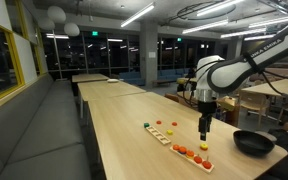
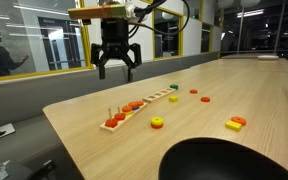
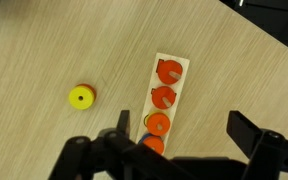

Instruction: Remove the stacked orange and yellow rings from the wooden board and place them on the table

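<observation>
A long wooden board (image 3: pixel 174 66) lies on the table with several orange and red rings on its pegs; it shows in both exterior views (image 1: pixel 180 147) (image 2: pixel 142 106). One orange ring (image 3: pixel 158 125) has a yellow edge showing under it. A yellow ring on an orange one (image 3: pixel 81 96) lies on the table beside the board, also in an exterior view (image 2: pixel 157 122). My gripper (image 3: pixel 184 135) is open and empty, hovering above the board's near end (image 2: pixel 116 68) (image 1: pixel 205 126).
A black bowl (image 1: pixel 252 142) (image 2: pixel 229 160) stands near the table's end. Loose pieces lie on the table: a yellow and orange pair (image 2: pixel 235 123), a red one (image 2: pixel 205 98), a yellow one (image 2: pixel 173 98). Table edges are close by.
</observation>
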Available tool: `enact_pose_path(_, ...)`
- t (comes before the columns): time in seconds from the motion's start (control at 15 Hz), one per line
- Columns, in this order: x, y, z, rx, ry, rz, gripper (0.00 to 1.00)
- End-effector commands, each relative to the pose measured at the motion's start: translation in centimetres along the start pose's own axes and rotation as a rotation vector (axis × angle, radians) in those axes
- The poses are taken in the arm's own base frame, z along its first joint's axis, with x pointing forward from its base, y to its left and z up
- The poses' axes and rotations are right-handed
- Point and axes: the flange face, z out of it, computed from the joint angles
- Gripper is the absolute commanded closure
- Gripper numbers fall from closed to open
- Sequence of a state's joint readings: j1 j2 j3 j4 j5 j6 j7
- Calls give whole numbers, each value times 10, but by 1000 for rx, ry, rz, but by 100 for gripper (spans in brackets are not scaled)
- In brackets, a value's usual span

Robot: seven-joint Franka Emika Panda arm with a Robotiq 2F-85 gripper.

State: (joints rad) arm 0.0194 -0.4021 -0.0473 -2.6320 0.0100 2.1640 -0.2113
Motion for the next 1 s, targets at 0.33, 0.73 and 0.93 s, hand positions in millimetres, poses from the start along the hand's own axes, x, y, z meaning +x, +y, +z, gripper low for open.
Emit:
enact_pose_path(0.33,20,0,55,58,-17,-113,0)
enact_pose_path(0.73,35,5,86,52,20,-70,0)
enact_pose_path(0.93,42,7,97,49,49,-47,0)
